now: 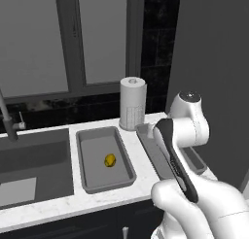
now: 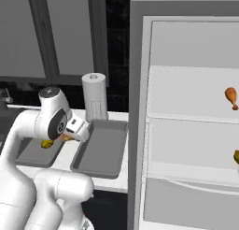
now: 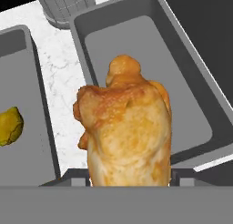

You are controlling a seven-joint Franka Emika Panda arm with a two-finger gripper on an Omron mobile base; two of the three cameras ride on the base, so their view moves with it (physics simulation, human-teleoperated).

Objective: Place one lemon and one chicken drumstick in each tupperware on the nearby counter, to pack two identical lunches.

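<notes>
The tool (image 3: 129,177), apparently clamped, holds a chicken drumstick (image 3: 127,136) above the tupperware (image 3: 191,73).

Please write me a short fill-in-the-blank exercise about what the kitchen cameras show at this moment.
1. The gripper is holding a chicken ____.
2. The left tupperware already contains one ____.
3. The right tupperware holds ____ food so far.
4. Behind the two trays on the counter stands a roll of paper ____.

Missing words: drumstick; lemon; no; towels
</notes>
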